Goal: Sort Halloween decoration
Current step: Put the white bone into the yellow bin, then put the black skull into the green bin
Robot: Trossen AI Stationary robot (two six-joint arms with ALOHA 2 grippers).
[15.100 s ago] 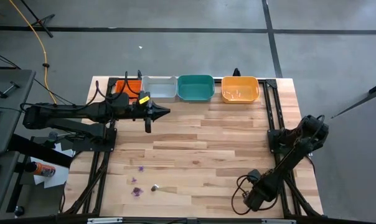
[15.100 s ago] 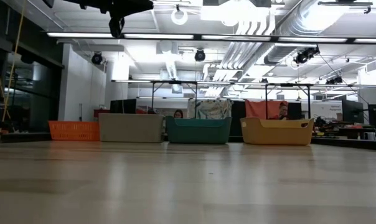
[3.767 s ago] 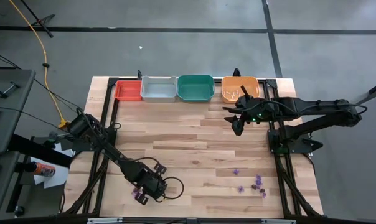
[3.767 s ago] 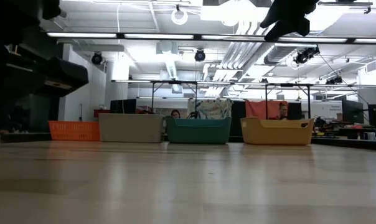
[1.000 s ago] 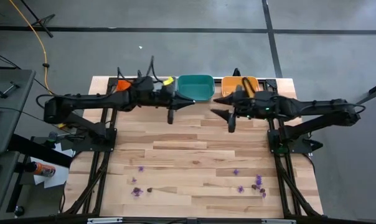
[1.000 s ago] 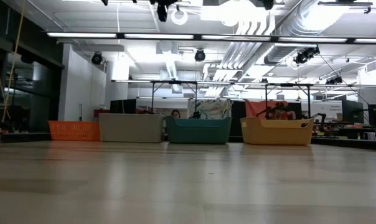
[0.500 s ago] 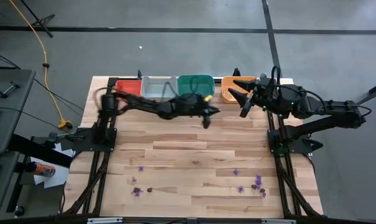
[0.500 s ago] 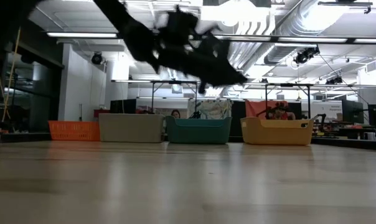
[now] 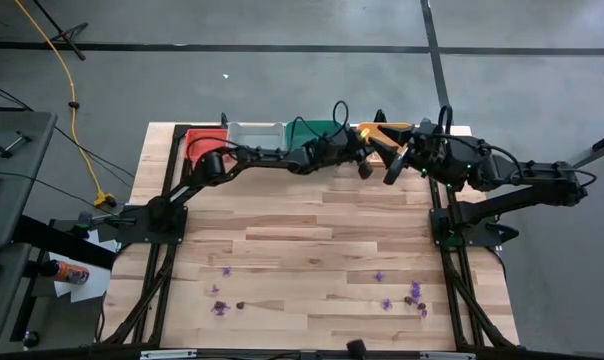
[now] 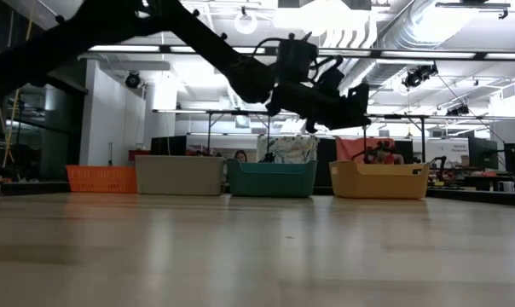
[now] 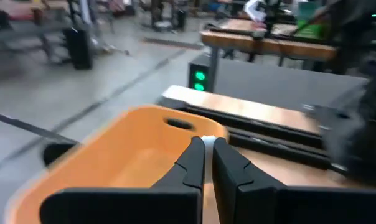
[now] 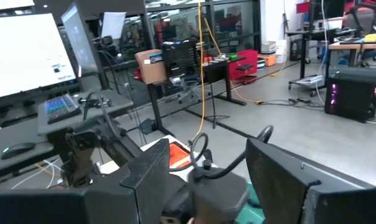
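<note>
My left gripper (image 9: pixel 365 166) reaches along the table's far edge to the left rim of the orange tray (image 11: pixel 132 155). It is shut, and a small whitish trinket (image 11: pixel 207 139) shows at its fingertips. In the low view it hangs above that tray (image 10: pixel 379 180). My right gripper (image 9: pixel 386 158) stands open just beyond, over the same tray, with its fingers (image 12: pixel 147 180) on either side of the left hand and touching nothing. Purple decorations lie on the table at the near left (image 9: pixel 219 308) and near right (image 9: pixel 414 292). My left gripper pinches the whitish trinket (image 11: pixel 207 139) between its two fingertips. Only a small white bit shows in the gap. The fingers come nearly level from the table's left. The trinket is lifted clear, above the orange tray's rim.
Several trays stand in a row on the far edge: red (image 9: pixel 206 143), grey (image 9: pixel 252 135), green (image 9: pixel 307 130) and orange (image 9: pixel 377 130). The two arms crowd the far right corner. Black frame rails run down both sides of the table (image 9: pixel 442 250).
My left gripper has swept along the far edge from the grey and green trays toward the table's right and has sunk lower, staying shut. My right gripper has drawn back a little toward the far right corner, has turned about its wrist and has then kept still.
</note>
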